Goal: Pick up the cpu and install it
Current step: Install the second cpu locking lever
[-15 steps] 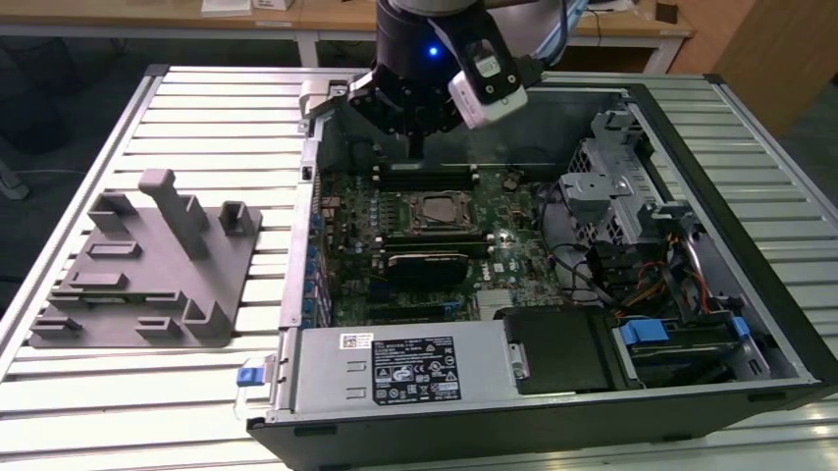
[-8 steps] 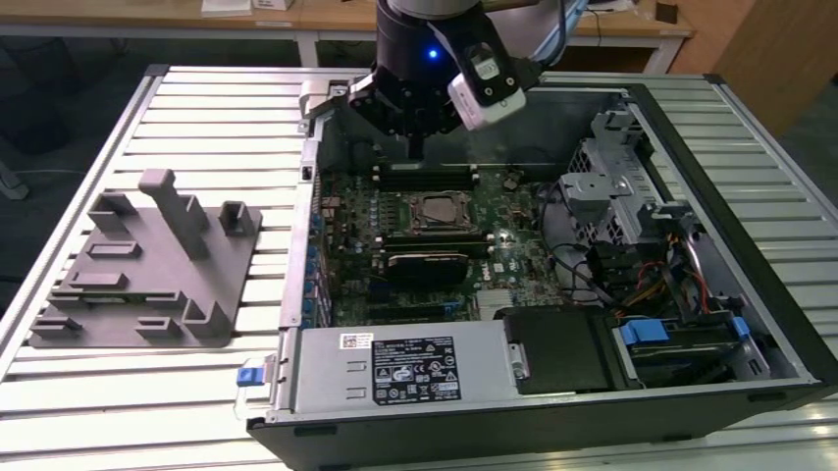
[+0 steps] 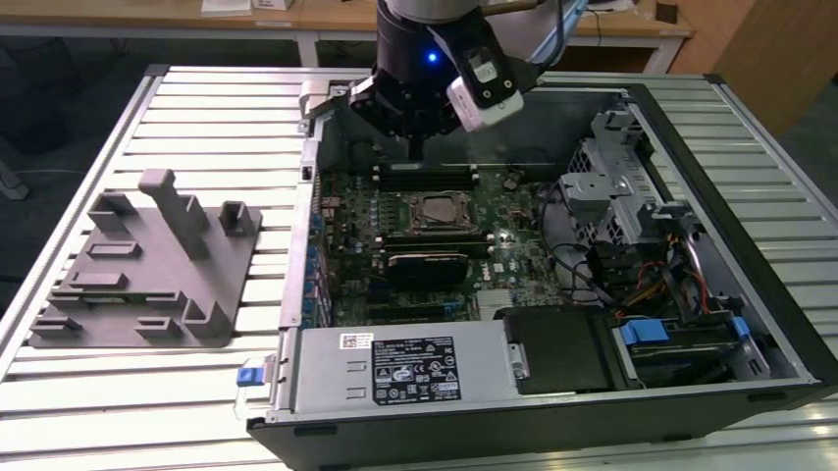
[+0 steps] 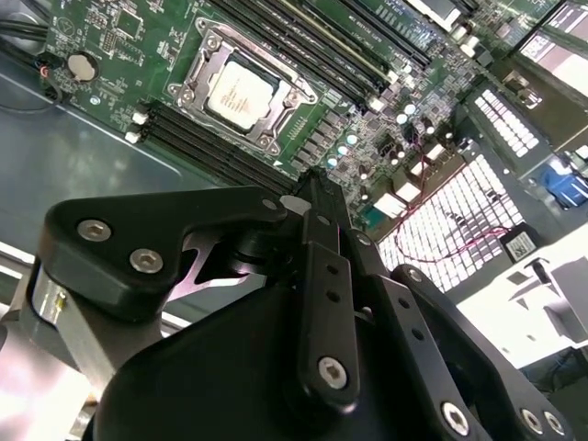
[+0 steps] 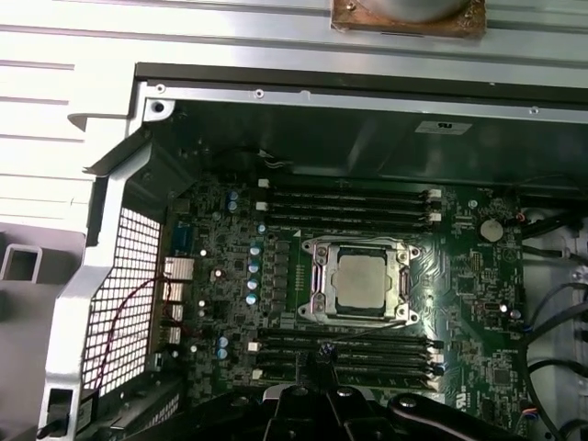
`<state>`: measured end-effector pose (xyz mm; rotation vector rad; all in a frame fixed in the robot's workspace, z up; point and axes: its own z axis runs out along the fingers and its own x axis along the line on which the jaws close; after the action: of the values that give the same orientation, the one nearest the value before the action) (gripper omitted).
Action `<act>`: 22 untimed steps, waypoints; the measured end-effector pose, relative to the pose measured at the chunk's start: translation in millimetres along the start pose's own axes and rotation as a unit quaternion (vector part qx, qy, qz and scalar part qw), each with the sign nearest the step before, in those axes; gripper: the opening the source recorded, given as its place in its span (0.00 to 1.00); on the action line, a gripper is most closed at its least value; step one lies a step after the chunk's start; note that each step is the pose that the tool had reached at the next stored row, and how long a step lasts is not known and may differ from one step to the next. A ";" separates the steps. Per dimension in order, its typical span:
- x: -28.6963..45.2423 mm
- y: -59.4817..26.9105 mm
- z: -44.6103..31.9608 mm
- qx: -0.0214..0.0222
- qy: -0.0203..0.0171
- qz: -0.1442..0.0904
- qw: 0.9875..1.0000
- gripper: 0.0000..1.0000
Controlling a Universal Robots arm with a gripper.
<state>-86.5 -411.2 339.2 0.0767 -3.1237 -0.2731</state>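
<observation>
The cpu [image 3: 434, 210] lies flat inside the metal socket frame [image 5: 319, 276] of the green motherboard [image 3: 511, 255], within the open computer case. Its silvery top plate faces up in both wrist views [image 4: 239, 92] [image 5: 360, 280]. My gripper [image 3: 414, 152] hangs above the memory slots at the far side of the socket, clear of the board. Its black fingers [image 4: 317, 197] are pressed together into one narrow tip with nothing between them. That tip [image 5: 322, 354] sits beside the socket, apart from the cpu.
A grey plastic tray [image 3: 144, 265] with upright posts stands on the slatted table at the exterior view's left. In the case, a power supply [image 3: 392, 368] fills the near end, and drive cages and cables [image 3: 629, 206] crowd the exterior view's right. A perforated wall [image 5: 129, 285] borders the board.
</observation>
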 end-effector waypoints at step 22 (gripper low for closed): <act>-0.9 4.6 14.8 0.005 0.000 0.002 1.000 0.11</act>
<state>-86.0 -404.1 325.5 0.0716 -3.1250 -0.2587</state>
